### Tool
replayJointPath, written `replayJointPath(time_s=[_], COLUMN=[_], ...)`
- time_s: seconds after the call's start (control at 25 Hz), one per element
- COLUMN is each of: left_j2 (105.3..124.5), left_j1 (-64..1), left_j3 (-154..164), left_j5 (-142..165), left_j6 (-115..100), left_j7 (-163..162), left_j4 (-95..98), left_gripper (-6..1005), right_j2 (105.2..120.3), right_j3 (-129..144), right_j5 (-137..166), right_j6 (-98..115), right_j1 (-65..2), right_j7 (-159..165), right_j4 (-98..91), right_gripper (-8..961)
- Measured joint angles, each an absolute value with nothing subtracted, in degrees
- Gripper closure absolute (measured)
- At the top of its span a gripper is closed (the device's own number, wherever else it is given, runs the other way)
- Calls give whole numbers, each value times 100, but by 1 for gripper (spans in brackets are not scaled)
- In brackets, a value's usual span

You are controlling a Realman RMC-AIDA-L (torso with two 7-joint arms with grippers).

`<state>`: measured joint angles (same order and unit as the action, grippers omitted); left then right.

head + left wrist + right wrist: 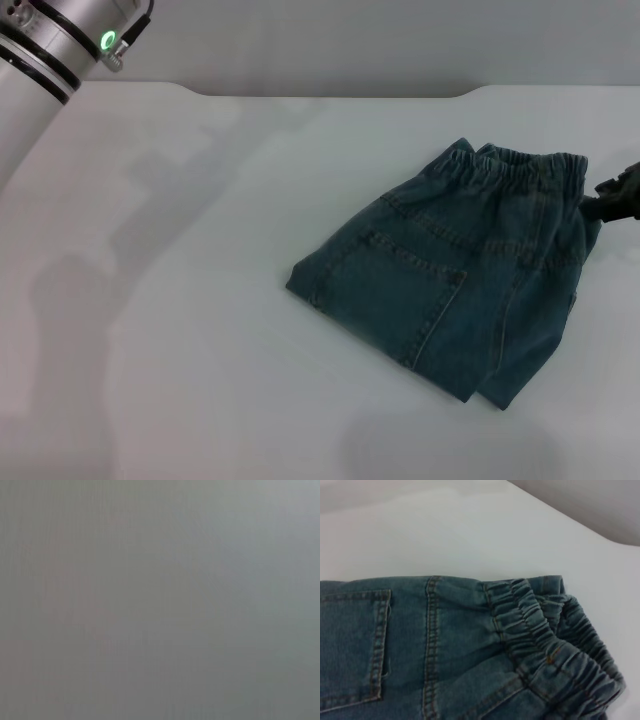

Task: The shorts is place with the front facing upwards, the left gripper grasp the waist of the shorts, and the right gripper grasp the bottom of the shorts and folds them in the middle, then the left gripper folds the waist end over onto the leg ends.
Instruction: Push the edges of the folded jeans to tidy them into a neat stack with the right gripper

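The blue denim shorts (460, 275) lie folded in a compact bundle on the right half of the white table (200, 300). A stitched pocket (415, 300) faces up, and the elastic waist (530, 168) is at the far right end. My right gripper (618, 197) shows as a black shape at the right edge, right beside the waist end. Up close in the right wrist view I see the gathered waist (545, 635) and the pocket (350, 645). Only a silver segment of my left arm (50, 40) shows, raised at the far left. The left wrist view shows plain grey.
The table's far edge (330, 95) runs along the back with a grey wall behind it. Arm shadows fall on the left part of the tabletop.
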<state>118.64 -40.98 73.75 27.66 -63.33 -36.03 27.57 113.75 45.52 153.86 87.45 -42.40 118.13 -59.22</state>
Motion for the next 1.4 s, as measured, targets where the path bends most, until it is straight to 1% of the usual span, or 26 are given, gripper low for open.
replayJointPath(time_s=[0.2,0.4,0.52,0.8,1.0,1.08,1.4], left_j2=[11860,11857,11856,11845,11846,11846,11856], left_j1=[-4074,-4066,-4066,-4069,-4069,-4069,-4063], left_j3=[7419,7485,7506,7505,7505,7505,7511], left_j5=[2766,2766,2767,2769,2777,2775,2771], left_j6=[-6312,-6281,-6267,-6191,-6150,-6146,-6140], left_j7=[-3600,-3558,-3547,-3544,-3536,-3535,-3470], left_j4=[2845,2893,2895,2894,2894,2893,2891], left_gripper=[172,173,173,173,173,173,178], right_j2=[11394,11514,11623,11685,11782,11806,11822], right_j3=[4624,4824,4942,4983,4998,5050,5194], right_j5=[15392,15394,15397,15354,15338,15334,15330], right_j6=[8829,8965,9255,9905,10590,10735,10728], right_j1=[-4267,-4321,-4396,-4506,-4626,-4655,-4658], right_j7=[11845,11868,11871,11873,11874,11873,11873], right_j4=[-5817,-5788,-5819,-6009,-6242,-6242,-6087], right_gripper=[614,614,613,613,613,613,614])
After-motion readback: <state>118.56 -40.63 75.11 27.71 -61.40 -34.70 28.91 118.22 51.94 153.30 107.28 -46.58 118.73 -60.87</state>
